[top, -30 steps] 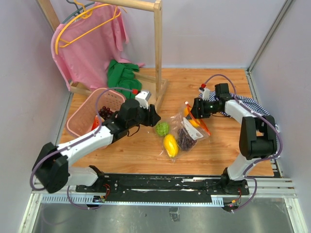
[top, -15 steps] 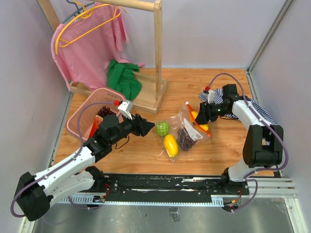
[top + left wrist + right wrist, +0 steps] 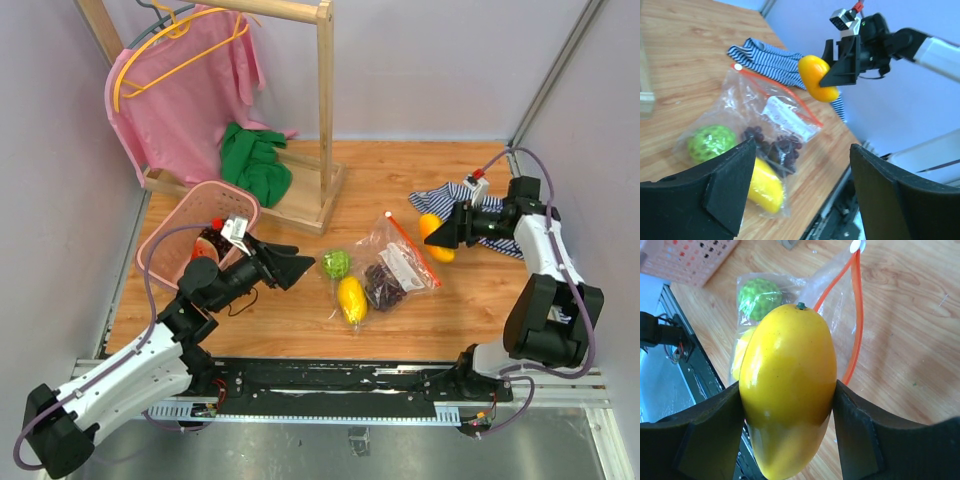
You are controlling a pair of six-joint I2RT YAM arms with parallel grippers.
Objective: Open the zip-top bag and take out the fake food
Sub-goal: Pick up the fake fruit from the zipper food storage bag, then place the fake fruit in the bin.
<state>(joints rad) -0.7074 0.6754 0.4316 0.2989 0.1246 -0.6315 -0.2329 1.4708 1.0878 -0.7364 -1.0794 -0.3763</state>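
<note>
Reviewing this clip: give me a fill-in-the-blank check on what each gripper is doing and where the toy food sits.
1. The right gripper is shut on the yellow-orange oval fruit, which is ___ the zip-top bag.
2. The left gripper points toward the bag with its jaws ___ and nothing between them.
3. The green leafy ball, yellow fruit and grape bunch all lie ___ the bag.

Missing words: outside; open; inside

left gripper [image 3: 802,150] jaws wide, framing bag [image 3: 747,97] with green ball [image 3: 711,142], grapes [image 3: 775,149], yellow fruit [image 3: 765,186]; right gripper [image 3: 832,71] clamps orange fruit [image 3: 815,77] by striped cloth [image 3: 765,57].
</note>
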